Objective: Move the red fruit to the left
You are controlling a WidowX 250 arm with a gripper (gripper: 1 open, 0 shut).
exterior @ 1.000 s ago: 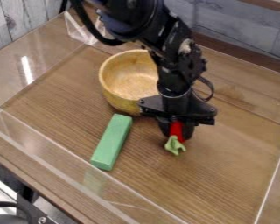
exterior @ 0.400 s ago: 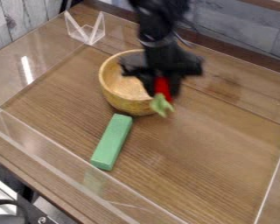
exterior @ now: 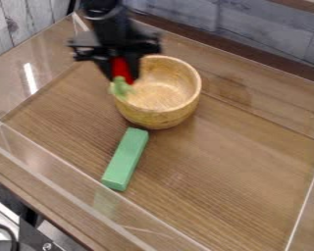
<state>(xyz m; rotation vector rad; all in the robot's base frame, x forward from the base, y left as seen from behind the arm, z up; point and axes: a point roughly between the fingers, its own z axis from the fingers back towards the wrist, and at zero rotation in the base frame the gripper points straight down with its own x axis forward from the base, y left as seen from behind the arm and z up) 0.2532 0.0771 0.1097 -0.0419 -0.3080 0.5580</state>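
the gripper has swung from the right of the wooden bowl across to its far left rim, rising off the table. its jaws are clamped on the red fruit, held in the air, so moving further left, lowering and release seem to remain. the green block hasn't moved.

A black gripper is gripping a red strawberry with a pale green cap, beside a tan wooden bowl and a green block lying on a brown wood-grain table.
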